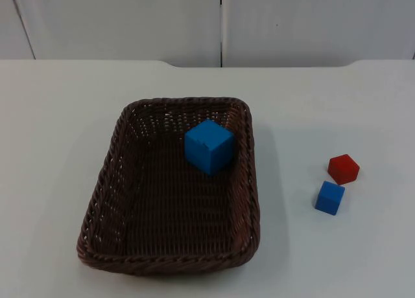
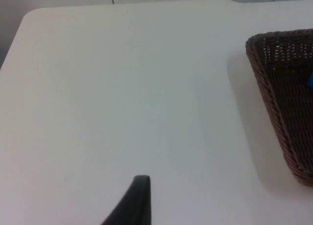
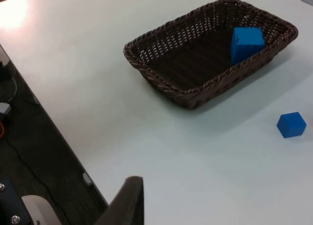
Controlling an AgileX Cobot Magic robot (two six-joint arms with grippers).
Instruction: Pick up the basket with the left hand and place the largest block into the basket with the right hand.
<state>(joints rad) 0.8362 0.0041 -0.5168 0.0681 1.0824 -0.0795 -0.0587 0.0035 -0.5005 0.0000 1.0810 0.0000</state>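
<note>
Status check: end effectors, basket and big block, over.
Both end effectors back off the basket. Basket on table. Big blue block inside it. Nothing in the way.

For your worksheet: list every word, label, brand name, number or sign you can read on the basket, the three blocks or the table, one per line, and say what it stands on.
None: nothing here carries readable text.
Brown wicker basket: plain weave, no tag or label.
Large blue block inside the basket: plain faces.
Small blue block and red block on the white table: plain faces.
</note>
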